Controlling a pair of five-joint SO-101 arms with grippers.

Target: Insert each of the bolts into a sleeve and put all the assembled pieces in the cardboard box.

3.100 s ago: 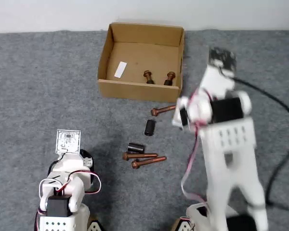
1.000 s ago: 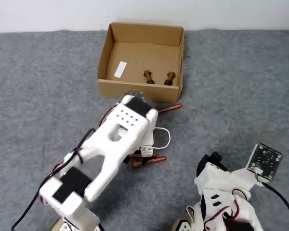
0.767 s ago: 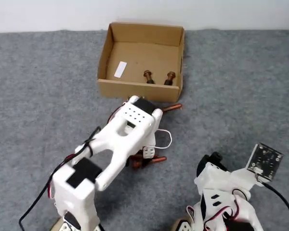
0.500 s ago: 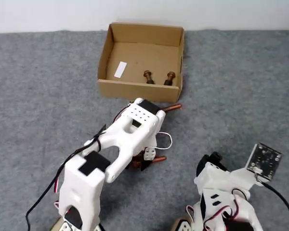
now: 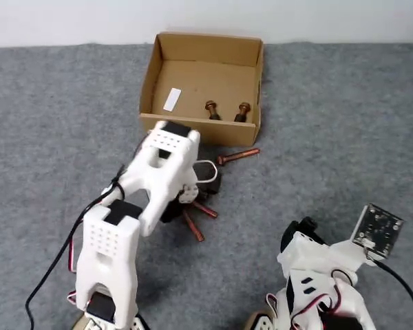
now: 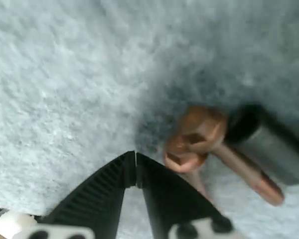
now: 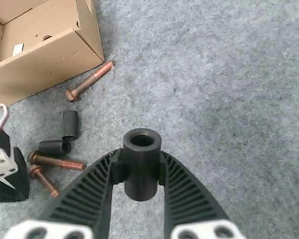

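Bolts come first for you: inside the cardboard box (image 5: pixel 193 129) a boxed bolt (image 5: pixel 210 108) and a second boxed bolt (image 5: pixel 244 109) sit side by side close to the front wall. Each copper head has a dark piece under it, and a white label (image 5: pixel 172 99) lies flat on the box floor farther in. Outside, a lone bolt (image 5: pixel 237 157) lies on the grey table (image 5: pixel 344 137) just in front of the box's corner, not touching it. Nearer the arms' bases, a bolt pair (image 5: pixel 205 210) lies fanned apart with the heads close together. It sits right beside the left arm (image 5: pixel 162 172), which stretches out over the middle of the table. Your left wrist view puts the left jaws shut tip to tip with nothing between them, low over the table and just beside the pair's copper heads. A dark loose sleeve (image 6: pixel 269 149) lies against those bolts. Your right arm (image 5: pixel 316 275) is folded low at the near edge, well apart from the box. The right jaws clamp a held sleeve (image 7: pixel 141 172) by its sides, its open bore facing the wrist camera. Past it, another sleeve (image 7: pixel 70 124) lies on the table between the bolt pair and the lone bolt.
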